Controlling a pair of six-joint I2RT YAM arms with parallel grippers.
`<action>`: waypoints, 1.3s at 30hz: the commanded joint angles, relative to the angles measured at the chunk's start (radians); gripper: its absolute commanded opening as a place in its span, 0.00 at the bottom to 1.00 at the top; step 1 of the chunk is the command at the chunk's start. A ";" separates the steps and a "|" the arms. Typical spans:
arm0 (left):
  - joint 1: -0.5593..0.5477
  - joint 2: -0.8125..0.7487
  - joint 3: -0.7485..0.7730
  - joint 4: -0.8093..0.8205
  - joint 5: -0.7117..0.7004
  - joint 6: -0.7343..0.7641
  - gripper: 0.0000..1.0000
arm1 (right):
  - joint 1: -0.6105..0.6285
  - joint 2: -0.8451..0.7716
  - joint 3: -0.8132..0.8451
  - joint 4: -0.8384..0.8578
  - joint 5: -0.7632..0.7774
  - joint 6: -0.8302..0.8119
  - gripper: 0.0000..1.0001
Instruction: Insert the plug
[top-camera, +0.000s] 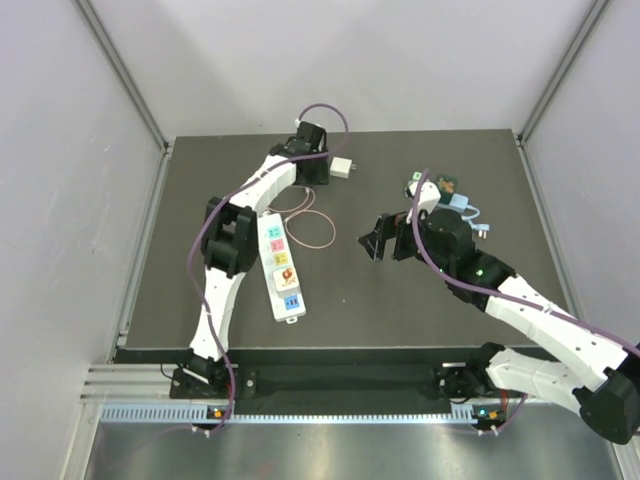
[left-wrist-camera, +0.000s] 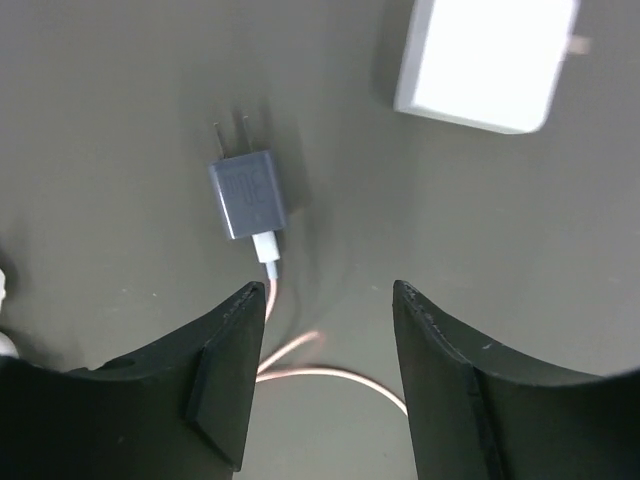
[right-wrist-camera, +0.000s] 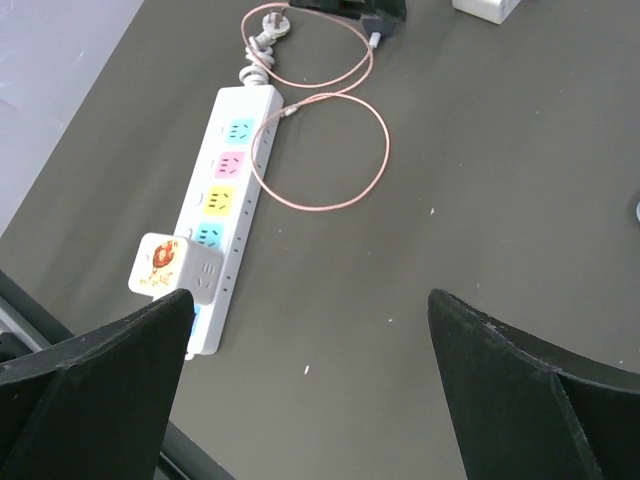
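**A:** The left claw is hanging over the table near the top centre of the overhead view. Its jaws are standing apart and gripping nothing.

**B:** Right, and the wrist view is showing why. The plug, a dark grey block, is lying flat on the table left of centre, just beyond the fingertips. Its two prongs are pointing toward the top of the frame.

**A:** A white connector is sitting in its lower end, and a thin pink cable is running down from it between the fingers.

**B:** A white charger block is resting in the upper right of that view, apart from the plug.

**A:** Over to the right claw. It is spread wide, holding nothing, and hovering right of centre in the overhead view.

**B:** Its camera is looking at the power strip, which is lying diagonally on the left side of the frame with coloured sockets along it.

**A:** A white cube adapter with an orange picture is sitting on the strip's lower end, and the pink cable is looping beside the strip.
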 joint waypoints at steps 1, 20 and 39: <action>0.010 0.026 0.069 -0.037 -0.103 0.006 0.59 | -0.006 -0.033 -0.006 0.035 -0.015 -0.010 1.00; 0.011 0.174 0.200 0.006 -0.162 0.019 0.59 | -0.006 -0.034 -0.020 0.065 -0.009 -0.050 1.00; 0.043 0.210 0.197 0.041 -0.093 -0.005 0.36 | -0.006 0.006 -0.052 0.109 -0.006 -0.021 1.00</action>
